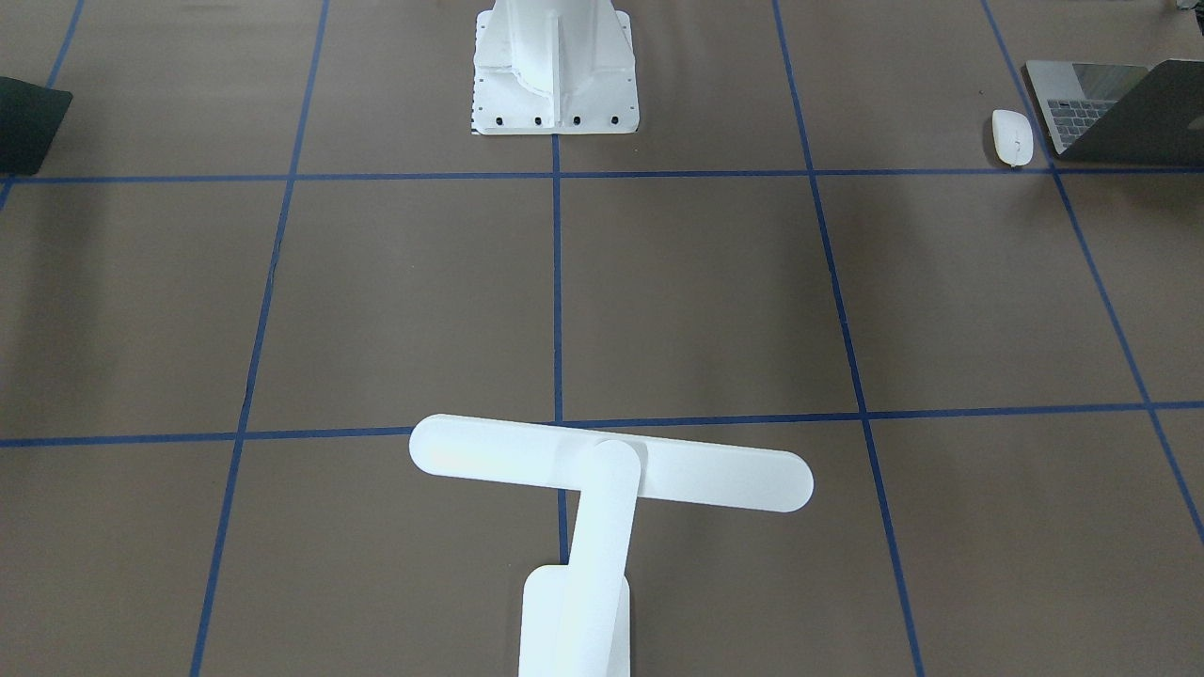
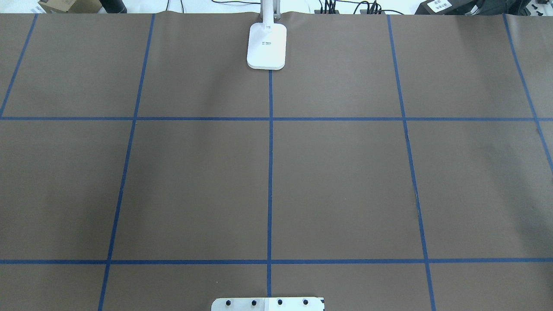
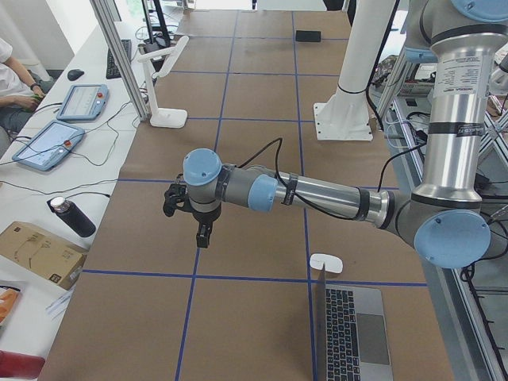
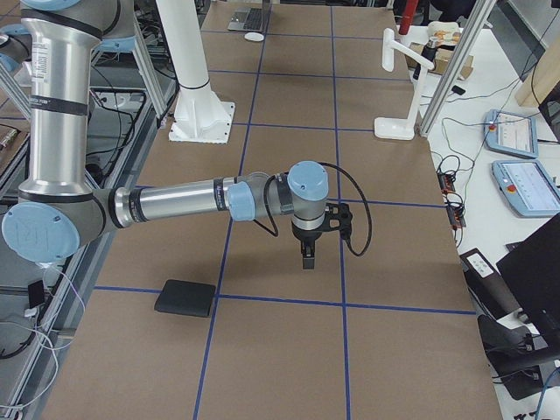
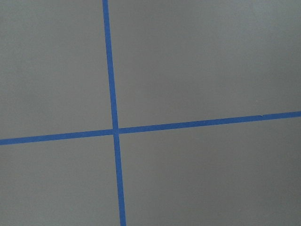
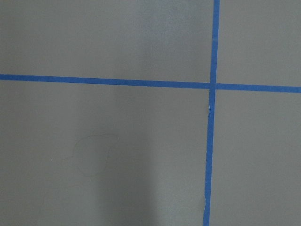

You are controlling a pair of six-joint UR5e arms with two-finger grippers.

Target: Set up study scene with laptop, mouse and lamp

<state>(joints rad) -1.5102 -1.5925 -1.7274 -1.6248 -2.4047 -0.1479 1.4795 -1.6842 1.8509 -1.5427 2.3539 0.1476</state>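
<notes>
The laptop point(image 1: 1110, 108) stands open at the table's end on my left, also in the exterior left view point(image 3: 353, 329). The white mouse point(image 1: 1013, 137) lies just beside it point(image 3: 326, 263). The white lamp point(image 1: 611, 465) stands at the far middle edge, and its base point(image 2: 267, 45) shows in the overhead view. My left gripper point(image 3: 204, 234) hangs over bare brown paper, well away from the mouse. My right gripper point(image 4: 307, 258) hangs over bare paper toward the table's right end. They show only in the side views, so I cannot tell whether they are open or shut.
A flat black mat point(image 4: 185, 297) lies at the table's end on my right point(image 1: 28, 122). The white pedestal point(image 1: 555, 66) stands at the near middle edge. Blue tape lines cross the brown paper. Tablets point(image 3: 48, 143), a bottle point(image 3: 71, 216) and a box lie off the table's far side.
</notes>
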